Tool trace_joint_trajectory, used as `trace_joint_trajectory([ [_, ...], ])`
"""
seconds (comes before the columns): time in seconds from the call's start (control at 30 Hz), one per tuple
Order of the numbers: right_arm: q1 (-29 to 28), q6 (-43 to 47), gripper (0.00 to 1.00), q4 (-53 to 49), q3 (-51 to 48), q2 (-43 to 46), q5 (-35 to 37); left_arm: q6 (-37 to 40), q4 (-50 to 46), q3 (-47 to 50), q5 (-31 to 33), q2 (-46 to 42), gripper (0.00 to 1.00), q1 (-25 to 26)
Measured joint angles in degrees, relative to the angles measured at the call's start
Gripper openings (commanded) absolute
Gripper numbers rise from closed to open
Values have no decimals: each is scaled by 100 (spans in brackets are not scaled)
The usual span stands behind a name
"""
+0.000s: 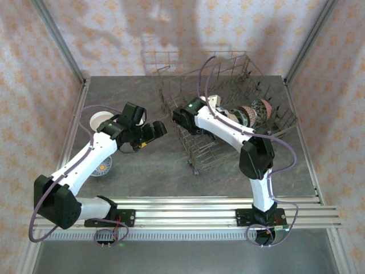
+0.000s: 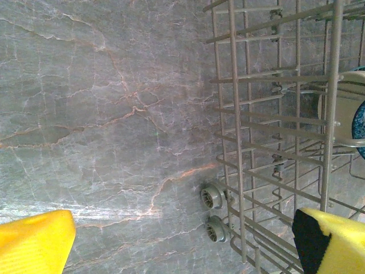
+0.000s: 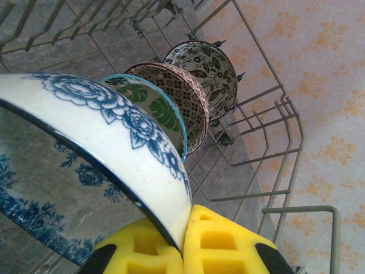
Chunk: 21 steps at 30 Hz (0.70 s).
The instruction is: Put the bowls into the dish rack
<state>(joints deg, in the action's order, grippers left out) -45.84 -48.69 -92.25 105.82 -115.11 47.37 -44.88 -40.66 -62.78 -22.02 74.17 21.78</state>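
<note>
The blue-and-white rose bowl (image 3: 85, 148) stands on edge inside the dish rack (image 3: 302, 209), at the left of the right wrist view. Its rim is pinched between the yellow pads of the right tool (image 3: 185, 228) at the bottom of the frame, and its hollow faces lower left. Behind its back a row of bowls, also on edge, runs toward the upper right: a green-leaf bowl (image 3: 157, 111), a brown-and-white patterned bowl (image 3: 185, 94), then a dark floral bowl (image 3: 205, 68).

The top view shows what the wrist views do not. The rack sits upper right of centre on the grey tabletop (image 1: 171, 177), skewed to its edges. A plain white bowl (image 1: 101, 120) lies at centre left, and another bowl (image 1: 104, 167) is half hidden under the left arm.

In the left wrist view the left tool (image 2: 182, 245) hangs over bare tabletop with its fingers wide apart and nothing between them. The rack's wire wall and two small wheels (image 2: 212, 197) stand at the right.
</note>
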Motion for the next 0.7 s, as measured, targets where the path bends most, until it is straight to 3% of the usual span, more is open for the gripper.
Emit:
trace_joint_trajectory([
  [0.63, -138, -39, 14, -114, 4, -81, 109, 0, 0, -4, -9, 35, 98, 81],
  [0.7, -149, -22, 25, -111, 4, -81, 103, 0, 0, -7, -9, 35, 98, 92],
])
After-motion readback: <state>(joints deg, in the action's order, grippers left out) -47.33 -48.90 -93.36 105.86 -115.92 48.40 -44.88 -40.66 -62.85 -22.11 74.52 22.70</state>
